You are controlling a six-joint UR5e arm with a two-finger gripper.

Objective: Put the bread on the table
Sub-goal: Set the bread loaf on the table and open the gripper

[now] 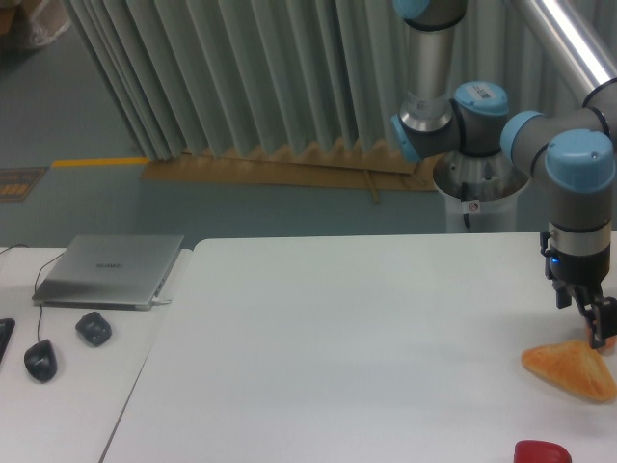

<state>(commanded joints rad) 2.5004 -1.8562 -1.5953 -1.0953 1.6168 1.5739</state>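
Camera: bread [571, 370] lies lengthwise left-right, apex up, claw [598, 333] raised, not gripping it.

white table [318, 338], bread [571, 369], flat red thing [541, 451]

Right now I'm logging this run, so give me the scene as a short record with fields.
arm: at the right edge of the table
gripper: raised, seen at the top corner of the bread
jaws: open
bread: lying on the table, far right
red thing: front edge, in front of the bread, partly cut off
side desk: closed laptop, two dark mice
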